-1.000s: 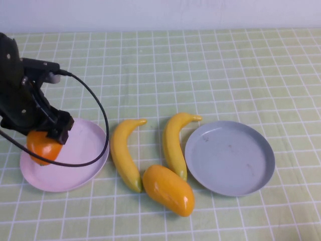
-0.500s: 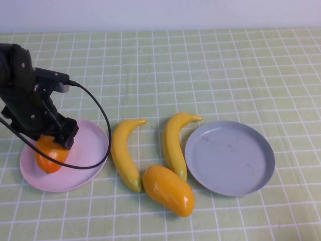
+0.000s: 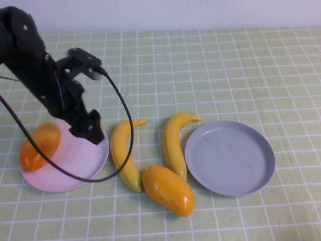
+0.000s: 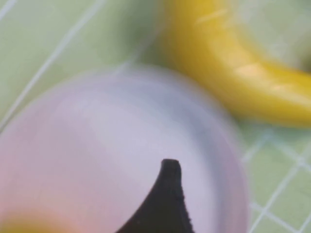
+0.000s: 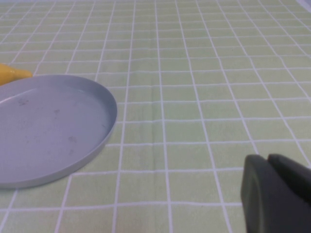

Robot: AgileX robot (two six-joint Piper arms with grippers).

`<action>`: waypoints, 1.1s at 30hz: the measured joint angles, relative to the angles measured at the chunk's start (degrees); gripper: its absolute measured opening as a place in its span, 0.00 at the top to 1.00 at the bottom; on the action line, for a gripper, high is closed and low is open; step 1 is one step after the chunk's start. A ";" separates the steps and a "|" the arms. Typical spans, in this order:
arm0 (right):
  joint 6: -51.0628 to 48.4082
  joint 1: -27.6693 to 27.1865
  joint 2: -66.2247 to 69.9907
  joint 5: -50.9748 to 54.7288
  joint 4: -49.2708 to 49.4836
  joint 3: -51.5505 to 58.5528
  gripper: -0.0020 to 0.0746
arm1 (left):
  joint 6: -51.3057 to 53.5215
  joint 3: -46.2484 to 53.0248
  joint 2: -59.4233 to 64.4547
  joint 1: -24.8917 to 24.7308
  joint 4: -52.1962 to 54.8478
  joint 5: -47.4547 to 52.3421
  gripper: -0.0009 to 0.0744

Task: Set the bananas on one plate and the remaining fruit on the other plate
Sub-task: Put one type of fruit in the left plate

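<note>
One orange mango-like fruit (image 3: 40, 145) lies on the left part of the pink plate (image 3: 75, 163). My left gripper (image 3: 88, 129) hangs over the plate's right side, open and empty, apart from the fruit. In the left wrist view one dark fingertip (image 4: 168, 187) shows above the pink plate (image 4: 97, 141), with a banana (image 4: 228, 73) beyond the rim. Two bananas (image 3: 123, 155) (image 3: 173, 143) lie on the cloth between the plates. The second orange fruit (image 3: 168, 190) lies at their near ends. The grey-blue plate (image 3: 229, 158) is empty. My right gripper (image 5: 268, 159) is shut, raised beside the grey plate (image 5: 43, 131).
A green checked cloth (image 3: 210, 65) covers the table. The left arm's black cable (image 3: 128, 135) loops down across the left banana and the pink plate. The right arm does not show in the high view.
The left gripper let go of the orange fruit on the pink plate, then rose and moved right over the plate's right side. The fruit rolled a little left.
</note>
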 joint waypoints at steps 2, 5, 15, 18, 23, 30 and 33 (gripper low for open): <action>0.00 0.00 0.00 0.00 0.00 0.00 1.00 | 11.28 0.00 0.00 -2.30 -3.69 0.88 0.18; 0.00 0.00 0.00 0.00 0.00 0.00 1.00 | 26.06 -0.08 0.00 -7.05 -7.89 1.22 0.18; 0.00 0.00 0.00 0.00 0.00 0.00 1.00 | 34.75 -0.08 0.13 -23.68 -3.04 1.22 0.18; 0.00 0.00 0.00 0.00 0.00 0.00 1.00 | 34.88 -0.08 0.63 -27.85 1.08 1.10 0.18; 0.00 0.00 0.00 0.00 0.00 0.00 1.00 | 34.88 -0.08 2.33 -31.51 2.92 1.10 0.18; 0.00 0.00 0.00 0.00 0.15 0.00 1.00 | 34.98 -0.08 5.67 -32.17 6.29 -0.48 0.18; 0.00 0.00 0.00 0.00 0.19 0.00 1.00 | 34.98 -0.08 6.79 -32.17 7.35 -1.31 0.18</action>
